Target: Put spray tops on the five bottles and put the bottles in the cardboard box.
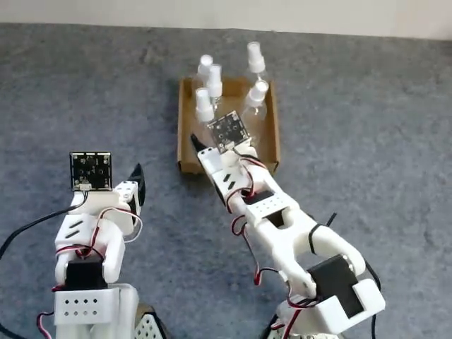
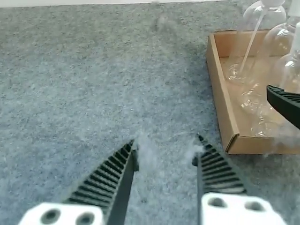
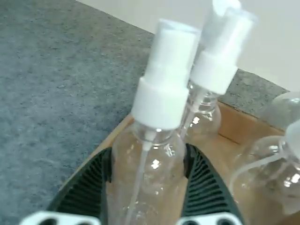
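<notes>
Our right gripper (image 3: 147,164) is in front of a bottle (image 3: 150,140), upright with its spray top (image 3: 164,89) on, at the near left of the cardboard box (image 1: 182,127). Whether its base rests there we cannot tell. The left gripper (image 2: 165,141), jaws apart, sits left of the box.

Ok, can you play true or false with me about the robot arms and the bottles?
1. The right gripper holds a clear bottle by its body. False: the bottle is only in front of it.
2. The left gripper holds one. False: it is open and empty, above the grey carpet.
3. The cardboard box is empty. False: bottles stand in it.
4. The spray tops are white. True.
</notes>
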You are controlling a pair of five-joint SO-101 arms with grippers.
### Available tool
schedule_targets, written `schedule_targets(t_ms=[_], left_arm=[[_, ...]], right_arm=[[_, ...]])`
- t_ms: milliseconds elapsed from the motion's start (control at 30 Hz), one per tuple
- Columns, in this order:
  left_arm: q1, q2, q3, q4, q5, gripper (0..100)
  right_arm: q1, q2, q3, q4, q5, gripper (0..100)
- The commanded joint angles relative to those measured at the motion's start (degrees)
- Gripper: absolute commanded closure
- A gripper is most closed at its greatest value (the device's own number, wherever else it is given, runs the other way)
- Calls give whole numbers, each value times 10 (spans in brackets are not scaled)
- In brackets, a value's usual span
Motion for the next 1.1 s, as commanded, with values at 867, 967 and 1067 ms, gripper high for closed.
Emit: schedule_targets(t_ms=[867,967,1067], left_arm=[[-5,0,-1,-16,2,860],[-5,0,-1,-16,2,860],[-5,0,-1,-16,2,860]], right_arm=[[-31,-118,69,75,47,808],[-31,-118,69,76,47,743],[-31,-120,69,77,47,734]])
